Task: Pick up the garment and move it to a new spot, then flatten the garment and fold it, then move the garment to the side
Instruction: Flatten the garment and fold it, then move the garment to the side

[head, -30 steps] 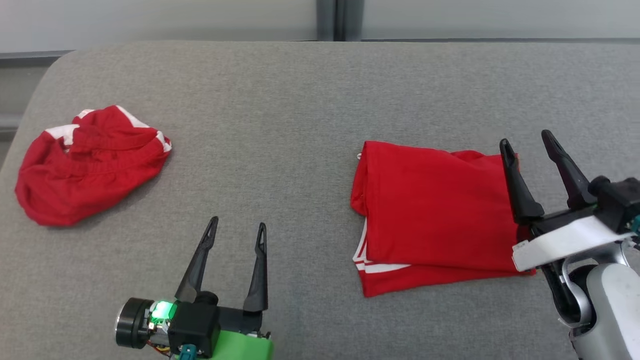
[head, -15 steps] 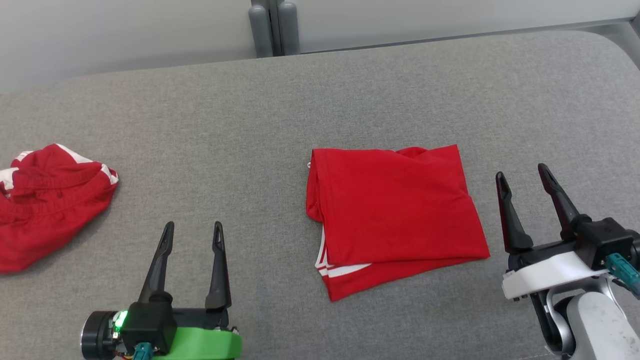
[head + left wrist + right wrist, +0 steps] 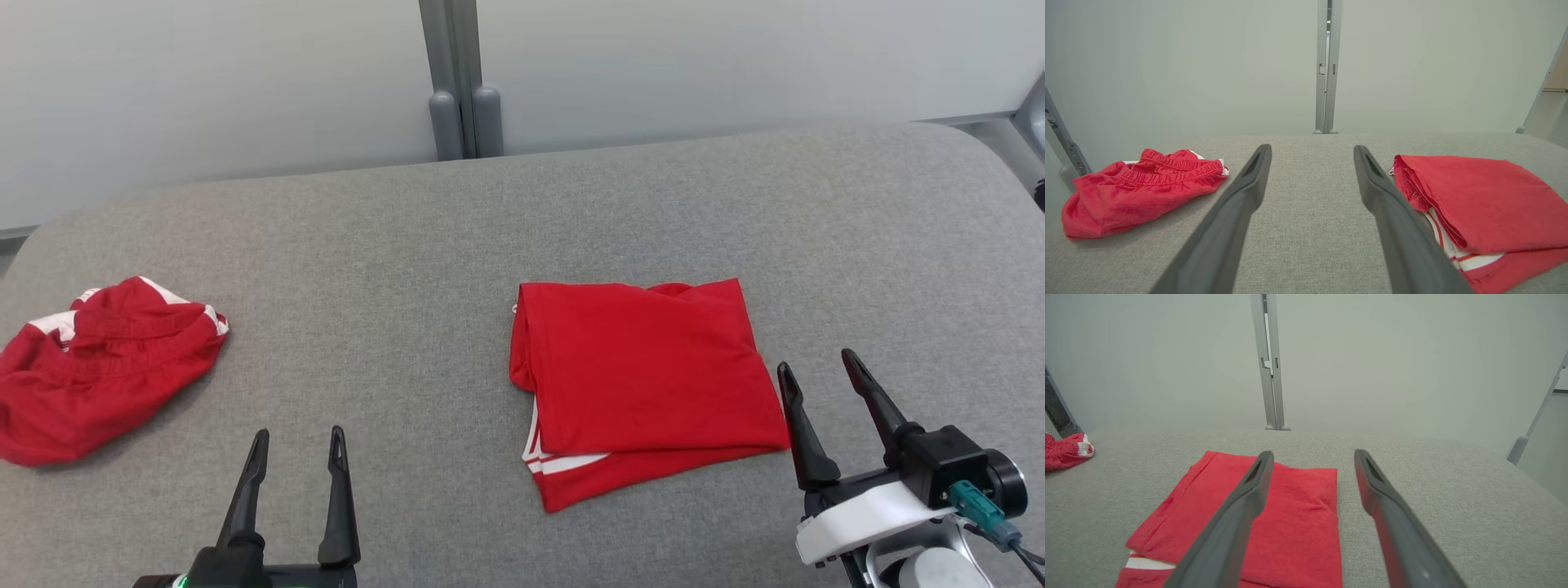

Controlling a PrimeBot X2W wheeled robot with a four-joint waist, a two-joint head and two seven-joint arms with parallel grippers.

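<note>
Grey padded table takes most of head view, pale wall behind w/ a grey post at the back edge. Garment, red w/ white stripes, lies folded flat centre-right on table, stripes peeking out at its near-left corner. A second red piece, a crumpled heap, sits well apart at table's left end.

Step, as I read it: fold looks done, so what's left is moving garment to the side. To do it well:
- Come in low from the R edge & near edge.
- Get fingers under all layers at once, not just the top one, or the fold opens.
- Two arms prob better than one: R on the right edge, L on the left edge by the stripes.
- Lift level, carry together, set down flat, let go only once it rests.
- Keep it clear of heap so the two don't mix.
- Sliding might work too, but table cloth looks grippy & the layers could shear.

R gripper is just beside garment's near-right corner, fingers spread wide, nothing btw them. Can't tell if the inner finger touches cloth; in R wrist view it lines up over the red, the other over bare table. L gripper is at lower left over bare table, btw heap & garment, also wide open & empty, touching nothing I can see.
</note>
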